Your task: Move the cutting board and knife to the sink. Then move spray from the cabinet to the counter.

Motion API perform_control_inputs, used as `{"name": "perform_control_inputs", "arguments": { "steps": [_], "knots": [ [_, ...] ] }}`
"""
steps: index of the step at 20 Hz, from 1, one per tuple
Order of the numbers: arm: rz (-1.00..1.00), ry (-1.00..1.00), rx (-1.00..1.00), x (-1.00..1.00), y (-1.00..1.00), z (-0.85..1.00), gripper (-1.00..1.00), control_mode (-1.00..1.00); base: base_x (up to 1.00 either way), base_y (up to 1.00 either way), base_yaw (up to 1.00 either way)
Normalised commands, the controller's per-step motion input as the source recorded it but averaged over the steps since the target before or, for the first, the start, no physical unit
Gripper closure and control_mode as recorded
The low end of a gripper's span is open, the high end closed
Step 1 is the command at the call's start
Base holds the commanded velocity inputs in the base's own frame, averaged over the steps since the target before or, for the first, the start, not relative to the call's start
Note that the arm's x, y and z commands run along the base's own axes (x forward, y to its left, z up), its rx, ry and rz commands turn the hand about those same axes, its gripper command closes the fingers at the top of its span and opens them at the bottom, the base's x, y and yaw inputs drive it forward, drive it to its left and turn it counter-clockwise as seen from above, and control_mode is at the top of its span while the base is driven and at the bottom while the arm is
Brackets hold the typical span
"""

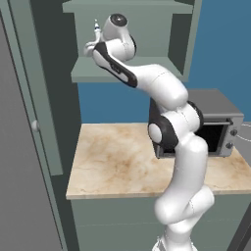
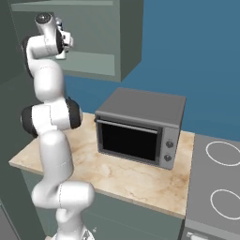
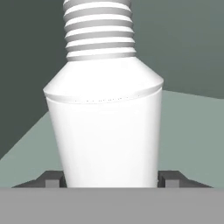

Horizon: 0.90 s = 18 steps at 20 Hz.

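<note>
The spray [image 3: 105, 127] is a white bottle with a ribbed neck, standing on the lower shelf of the grey-green cabinet [image 1: 127, 74]. My gripper [image 3: 111, 179] has a dark fingertip pressed against each side of the bottle's body, so it is shut on the spray. In the left base view the arm reaches up to that shelf, and the spray's slim nozzle [image 1: 96, 27] pokes up just above the hand [image 1: 92, 45]. The beige marbled counter [image 1: 112, 157] lies below. The cutting board, knife and sink are out of view.
A grey box-shaped oven [image 2: 140, 126] stands on the counter's right part [image 2: 131, 180], with a stovetop [image 2: 220, 178] beyond it. The open cabinet door [image 1: 29, 122] with its pale knob hangs at the left. A second shelf [image 1: 127, 7] sits close above the hand.
</note>
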Motion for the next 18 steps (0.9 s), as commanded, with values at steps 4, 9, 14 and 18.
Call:
{"name": "perform_control_inputs", "arguments": {
  "steps": [4,9,14,18],
  "knots": [
    [0.01,-0.05,0.00,-0.61,0.00,-0.17,1.00,-1.00,0.00,0.00,0.00],
    [0.01,-0.05,0.00,-0.64,0.00,-0.15,1.00,-1.00,0.00,0.00,0.00],
    [0.00,-0.03,0.00,-0.69,0.00,-0.10,1.00,-1.00,0.00,0.00,0.00],
    [0.00,0.00,0.01,-0.73,-0.03,-0.01,1.00,-1.00,0.00,0.00,0.00]
  ]
}}
